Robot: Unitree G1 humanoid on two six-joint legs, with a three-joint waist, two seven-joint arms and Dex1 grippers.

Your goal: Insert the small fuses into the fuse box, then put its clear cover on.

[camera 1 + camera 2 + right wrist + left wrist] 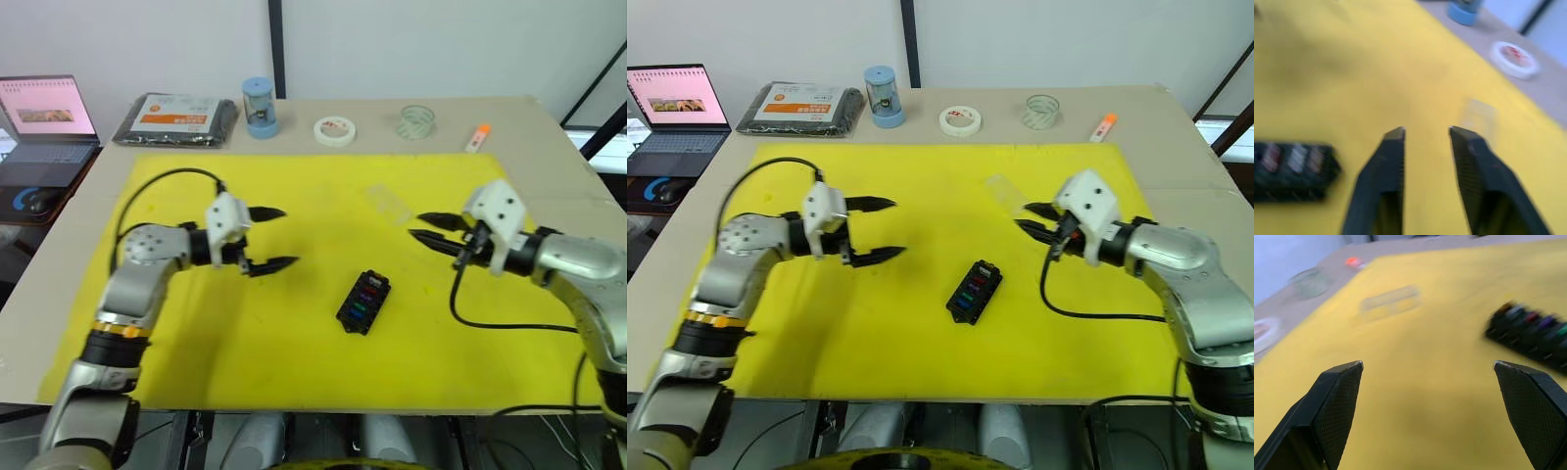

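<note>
Fuses (364,295) sit seated in the fuse box (350,315); clear cover (389,204) lies apart, unfitted. Left gripper (278,238) and right gripper (423,227): fingers spread, empty.

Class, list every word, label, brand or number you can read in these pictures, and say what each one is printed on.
No text can be read.
Black packet: orange and white label, print too small.
White tape roll: red marks, unreadable.
Laptop: screen content too small.
Fuse box: no readable markings on it or its fuses.
</note>
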